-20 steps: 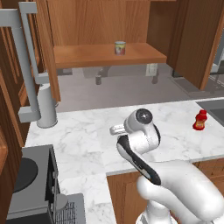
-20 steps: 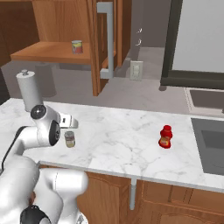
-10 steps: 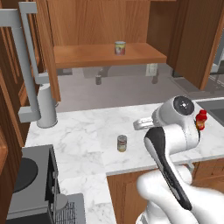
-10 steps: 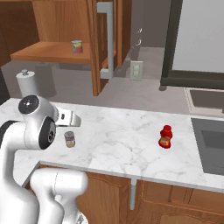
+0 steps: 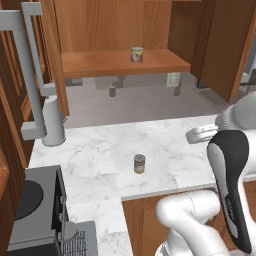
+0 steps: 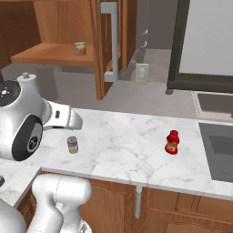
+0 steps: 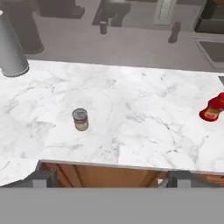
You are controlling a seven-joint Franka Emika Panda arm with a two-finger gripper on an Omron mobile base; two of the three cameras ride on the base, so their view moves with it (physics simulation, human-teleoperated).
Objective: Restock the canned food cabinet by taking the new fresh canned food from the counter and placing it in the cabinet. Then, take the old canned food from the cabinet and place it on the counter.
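The old canned food, a slim can with a silver top and a red-over-yellow label, stands upright and alone near the front edge of the counter. The new fresh canned food, a squat can, stands on the shelf board of the cabinet. My gripper is open, its fingertips far apart with nothing between them. It hangs in front of the counter and above it, well clear of the slim can.
A small red bottle stands to the right on the counter. A grey cylinder stands at its back left corner. A stove lies to the left, a sink to the right. The cabinet door stands open.
My arm has pulled away from the slim can on the counter, up and back toward the counter's front. The can stays standing where it was; the jaws have widened a little.
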